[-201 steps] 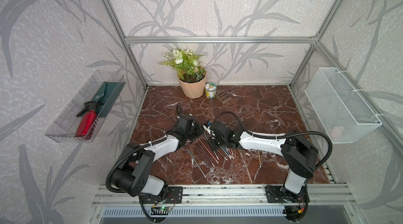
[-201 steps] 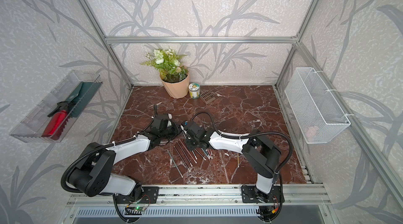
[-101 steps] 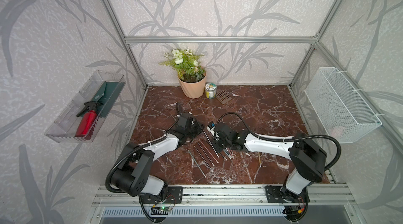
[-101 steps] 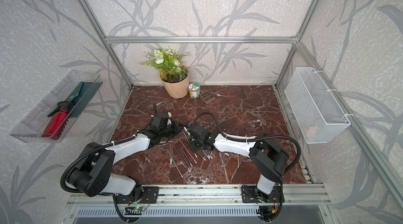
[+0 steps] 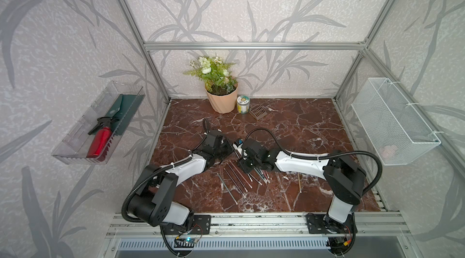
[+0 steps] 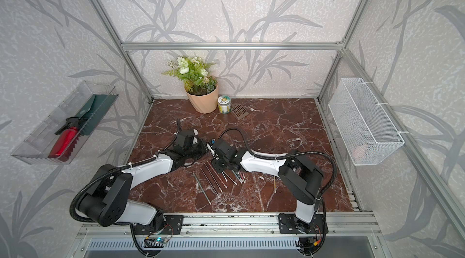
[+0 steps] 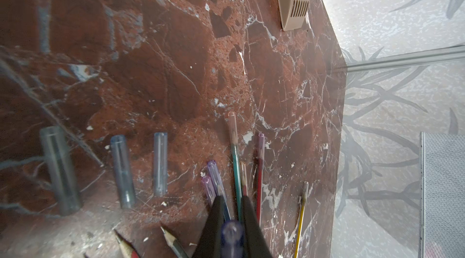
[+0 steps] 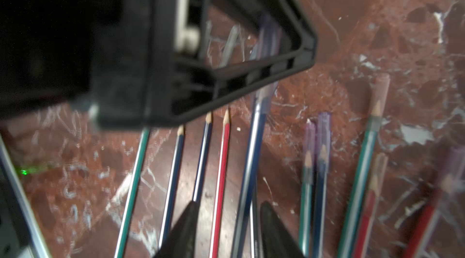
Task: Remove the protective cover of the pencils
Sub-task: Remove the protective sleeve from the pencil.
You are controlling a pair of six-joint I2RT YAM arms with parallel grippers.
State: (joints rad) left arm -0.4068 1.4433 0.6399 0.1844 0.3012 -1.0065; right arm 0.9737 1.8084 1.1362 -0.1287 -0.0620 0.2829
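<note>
My left gripper [image 7: 232, 215] is shut on a purple protective cover [image 7: 232, 235]; in both top views it [image 5: 233, 150] [image 6: 207, 147] sits low over the marble. A dark blue pencil [image 8: 251, 166] runs from that cover back between the fingers of my right gripper [image 8: 232, 229], which stand open around it. From above, the right gripper [image 5: 243, 165] meets the left one above the fan of pencils [image 5: 239, 180]. Three loose covers [image 7: 122, 171] lie in a row. Several pencils [image 7: 236, 158] still wear covers.
A yellow pencil [image 5: 299, 181] lies apart on the right. At the back stand a flower pot [image 5: 221, 98], a small tin [image 5: 243, 104] and a brown vent grille [image 5: 258, 112]. A wire basket [image 5: 392, 121] and a clear tray [image 5: 100, 123] hang on the side walls.
My right gripper's jaws have come apart from shut and its wrist has shifted slightly. The left gripper has kept its place, shut on the cover.
</note>
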